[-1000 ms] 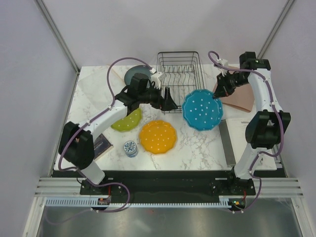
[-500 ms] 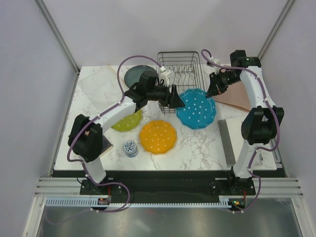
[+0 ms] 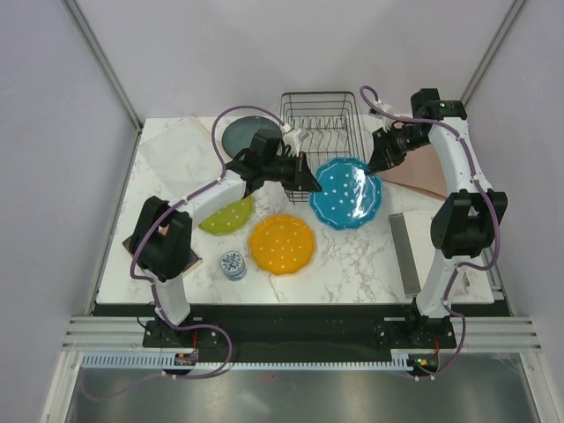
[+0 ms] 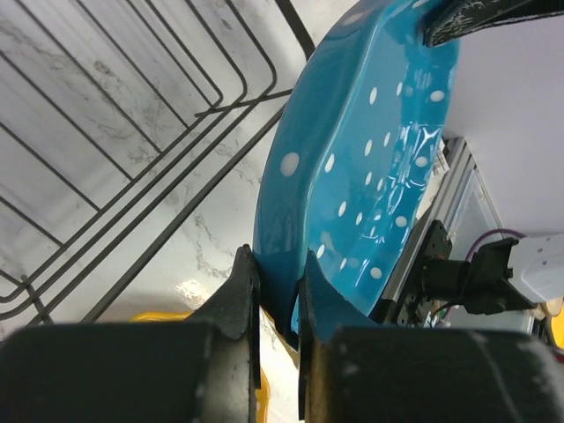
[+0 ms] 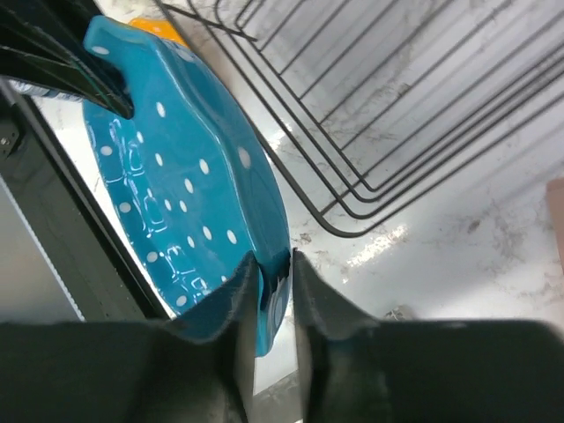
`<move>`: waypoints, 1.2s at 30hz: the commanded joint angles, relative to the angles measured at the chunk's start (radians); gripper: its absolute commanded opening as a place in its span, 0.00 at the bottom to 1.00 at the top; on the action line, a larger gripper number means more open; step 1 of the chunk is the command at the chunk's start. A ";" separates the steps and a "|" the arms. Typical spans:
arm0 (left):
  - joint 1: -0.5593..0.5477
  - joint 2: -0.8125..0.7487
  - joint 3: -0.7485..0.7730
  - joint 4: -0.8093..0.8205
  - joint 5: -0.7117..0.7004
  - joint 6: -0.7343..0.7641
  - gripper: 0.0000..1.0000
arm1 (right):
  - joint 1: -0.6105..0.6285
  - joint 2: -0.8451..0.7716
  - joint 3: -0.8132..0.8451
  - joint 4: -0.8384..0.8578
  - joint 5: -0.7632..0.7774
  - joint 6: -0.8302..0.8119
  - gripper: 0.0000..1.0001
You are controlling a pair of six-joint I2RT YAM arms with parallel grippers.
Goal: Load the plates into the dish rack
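The blue plate (image 3: 348,192) (image 4: 370,132) (image 5: 176,176) hangs tilted just in front of the dish rack (image 3: 319,130) (image 4: 214,88) (image 5: 370,189), between both arms. My left gripper (image 3: 310,181) (image 4: 276,257) is shut on its left rim. My right gripper (image 3: 377,164) (image 5: 273,257) straddles the far right rim, jaws slightly parted with a thin gap beside the plate. The teal-grey plate (image 3: 242,134) lies left of the rack. The lime-green plate (image 3: 227,216) and the orange plate (image 3: 282,243) lie flat nearer the front.
A small patterned tin (image 3: 233,264) stands left of the orange plate. A brown board (image 3: 423,176) lies at the right, under the right arm. A grey bar (image 3: 404,254) lies near the table's right edge. The rack holds no plates.
My left gripper reached right and closed on the blue plate's left rim. The plate shifted left toward the rack. My right gripper's jaws loosened on the plate's rim.
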 commanded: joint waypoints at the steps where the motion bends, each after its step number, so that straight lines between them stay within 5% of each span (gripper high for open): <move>1: -0.026 -0.022 0.062 0.078 0.128 0.029 0.02 | -0.004 -0.036 -0.037 -0.023 -0.116 -0.025 0.42; 5: -0.022 -0.026 0.066 0.083 0.136 0.037 0.02 | -0.004 -0.030 -0.084 -0.038 -0.090 -0.072 0.53; 12: -0.022 -0.008 0.097 0.097 0.135 0.023 0.02 | -0.004 0.044 -0.091 -0.142 -0.094 -0.177 0.53; 17: -0.022 -0.002 0.102 0.097 0.130 0.029 0.02 | -0.004 0.049 -0.112 -0.158 -0.108 -0.202 0.40; 26: 0.004 0.006 0.095 0.165 0.199 -0.003 0.02 | -0.002 0.052 -0.176 -0.158 -0.113 -0.203 0.51; 31: 0.034 0.013 0.097 0.193 0.273 -0.026 0.02 | -0.004 0.058 -0.218 -0.158 -0.159 -0.223 0.45; 36: 0.047 0.015 0.079 0.207 0.297 -0.015 0.02 | -0.004 0.079 -0.213 -0.158 -0.219 -0.217 0.22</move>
